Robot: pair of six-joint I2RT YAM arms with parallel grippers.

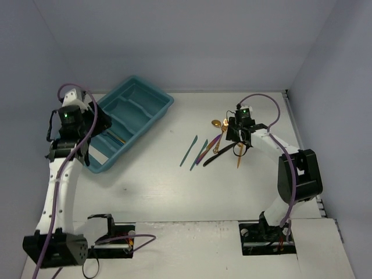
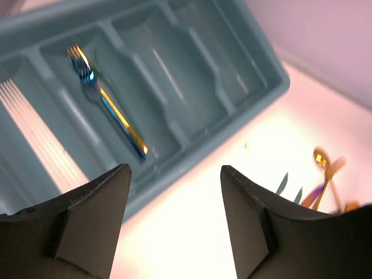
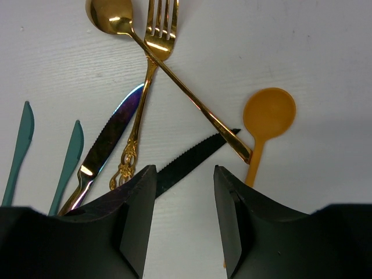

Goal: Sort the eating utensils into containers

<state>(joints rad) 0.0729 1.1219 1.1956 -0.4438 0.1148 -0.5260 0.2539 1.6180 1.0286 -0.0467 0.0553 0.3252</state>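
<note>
The teal cutlery tray (image 1: 152,96) stands at the back left; in the left wrist view (image 2: 273,87) one compartment holds an iridescent blue-gold fork (image 2: 110,104). My left gripper (image 1: 103,122) hovers over the tray's near end, open and empty (image 2: 174,174). My right gripper (image 1: 237,136) is open and empty (image 3: 185,174) just above a pile of utensils. The pile holds a gold spoon (image 3: 110,14), a gold fork (image 3: 154,46), an iridescent purple knife (image 3: 110,136), a black knife (image 3: 192,160), an orange spoon (image 3: 268,113) and two teal knives (image 3: 20,145) (image 3: 70,157).
Grey walls close in the table at the back and both sides. A pale ridged panel (image 2: 35,139) fills the tray's end compartment. The arm bases (image 1: 110,238) (image 1: 267,235) sit at the near edge.
</note>
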